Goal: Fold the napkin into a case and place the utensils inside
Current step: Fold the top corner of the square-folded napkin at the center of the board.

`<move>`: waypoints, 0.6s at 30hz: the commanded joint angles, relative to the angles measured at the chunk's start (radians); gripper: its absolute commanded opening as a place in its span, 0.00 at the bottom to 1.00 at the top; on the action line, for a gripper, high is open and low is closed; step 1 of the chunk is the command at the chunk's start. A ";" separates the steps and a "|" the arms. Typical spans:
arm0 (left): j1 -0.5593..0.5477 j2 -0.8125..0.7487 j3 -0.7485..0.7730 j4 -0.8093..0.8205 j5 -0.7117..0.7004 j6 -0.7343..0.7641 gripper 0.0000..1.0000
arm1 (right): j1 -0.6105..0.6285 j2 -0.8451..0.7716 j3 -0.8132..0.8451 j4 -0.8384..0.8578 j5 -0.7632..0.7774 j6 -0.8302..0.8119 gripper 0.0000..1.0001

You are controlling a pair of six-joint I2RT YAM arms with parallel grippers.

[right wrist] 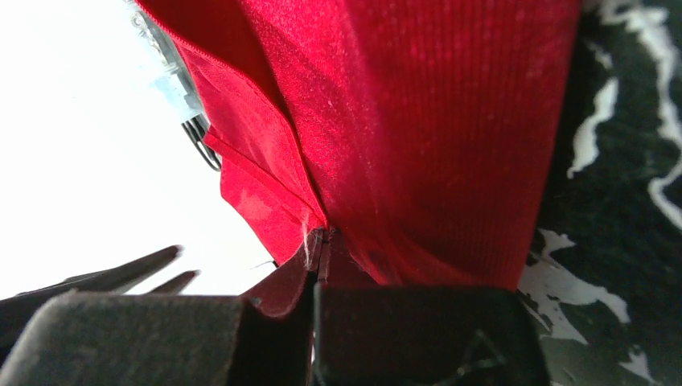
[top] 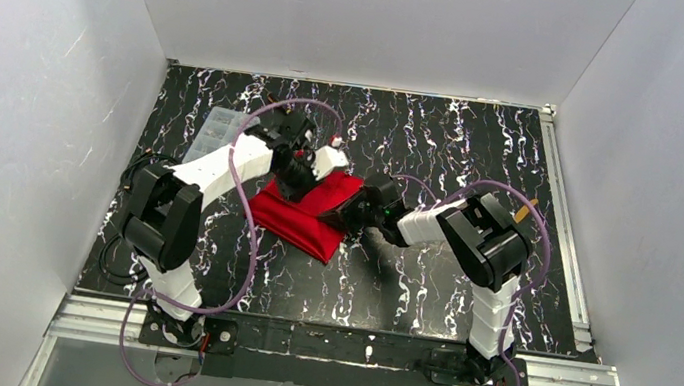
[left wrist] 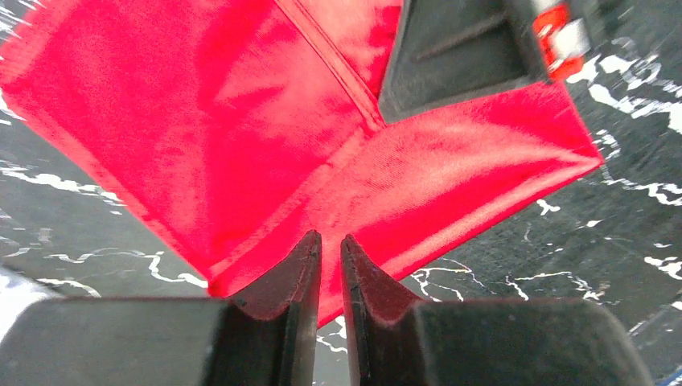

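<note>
Napkin (top: 299, 215) lies part-folded mid-desk (top: 426, 286) between the arms — right tool (right wrist: 322, 241) clamped on its right edge, cloth stretching leftward toward the left tool (left wrist: 330, 249), whose tips sit nearly together at the far edge — grip there unclear.

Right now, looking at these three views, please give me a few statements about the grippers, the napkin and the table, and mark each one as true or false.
1. The right gripper is shut on the napkin. True.
2. A clear plastic box sits near the far left corner of the table. True.
3. The left gripper hangs over the clear plastic box, away from the napkin. False: it is at the napkin's edge, its fingers nearly together.
4. The table top is plain white. False: it is black with white veins.
</note>
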State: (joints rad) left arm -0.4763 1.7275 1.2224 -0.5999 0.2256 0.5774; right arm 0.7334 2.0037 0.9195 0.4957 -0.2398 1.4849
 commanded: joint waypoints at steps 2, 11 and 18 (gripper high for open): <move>0.013 -0.029 0.209 -0.269 0.081 -0.002 0.15 | -0.016 -0.051 0.000 -0.067 0.016 -0.081 0.01; 0.073 0.044 0.205 -0.123 -0.068 -0.034 0.15 | -0.031 -0.171 0.014 -0.069 -0.059 -0.209 0.01; 0.084 0.096 0.153 -0.005 -0.120 -0.002 0.15 | -0.031 -0.171 -0.019 -0.104 -0.063 -0.202 0.16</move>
State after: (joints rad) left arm -0.3904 1.8030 1.4132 -0.6704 0.1459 0.5594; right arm 0.7021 1.8313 0.9192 0.4095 -0.2893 1.2995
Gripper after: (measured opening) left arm 0.151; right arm 0.090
